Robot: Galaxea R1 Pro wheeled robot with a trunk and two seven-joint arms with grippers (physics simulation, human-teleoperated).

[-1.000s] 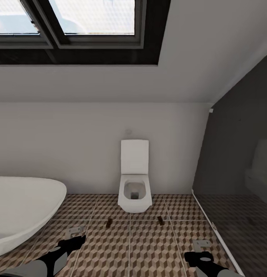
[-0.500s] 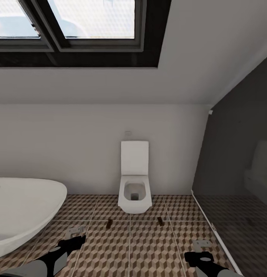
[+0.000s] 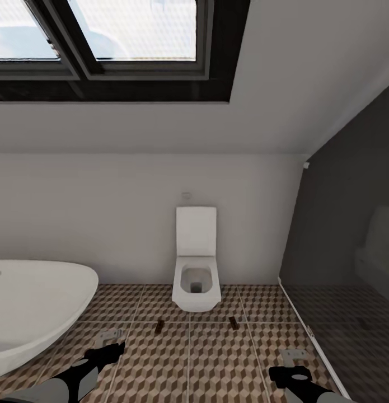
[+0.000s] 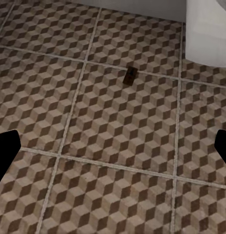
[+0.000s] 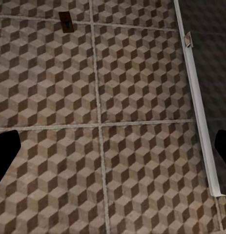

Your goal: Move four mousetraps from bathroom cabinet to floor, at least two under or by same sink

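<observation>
Patterned bathroom floor (image 3: 216, 358) held two mousetraps (image 3: 159, 326) (image 3: 233, 321) ahead of both hands, before a white toilet (image 3: 196, 280). Left hand (image 3: 107, 354) and right hand (image 3: 289, 374) hung released, grasping nothing.

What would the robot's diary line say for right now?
scene: bathroom | two small brown wooden mousetraps on cube-patterned tiled floor, in front of white toilet | left gripper: jaws open, empty | right gripper: jaws open, empty
</observation>
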